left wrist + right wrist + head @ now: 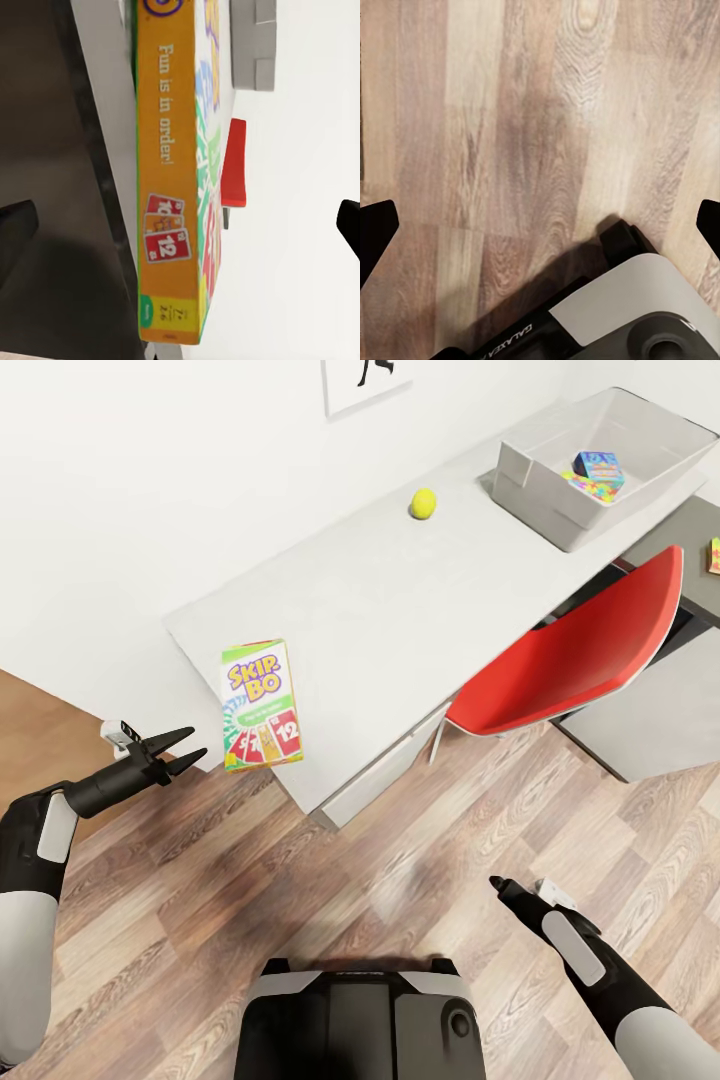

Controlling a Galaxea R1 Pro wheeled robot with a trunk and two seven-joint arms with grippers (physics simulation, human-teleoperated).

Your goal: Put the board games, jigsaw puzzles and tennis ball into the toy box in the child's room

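Note:
The Skip-Bo board game (260, 705) lies flat on the table (370, 600) at its near left corner, overhanging the edge. My left gripper (188, 747) is open just left of it, level with the box's orange side (169, 187), not touching it. The tennis ball (423, 503) rests near the wall. The toy box (520, 468) stands at the far right with a small blue board game (597, 463) and a jigsaw puzzle (590, 486) inside. A second jigsaw puzzle (714, 555) lies on the lower dark section, cut by the picture's edge. My right gripper (497, 882) hangs open over the floor. The bed is out of view.
A red chair (585, 650) is tucked under the table between the Skip-Bo corner and the toy box. Wooden floor (400, 860) lies in front of the table. My base (360, 1020) stands close below, and a white wall backs the table.

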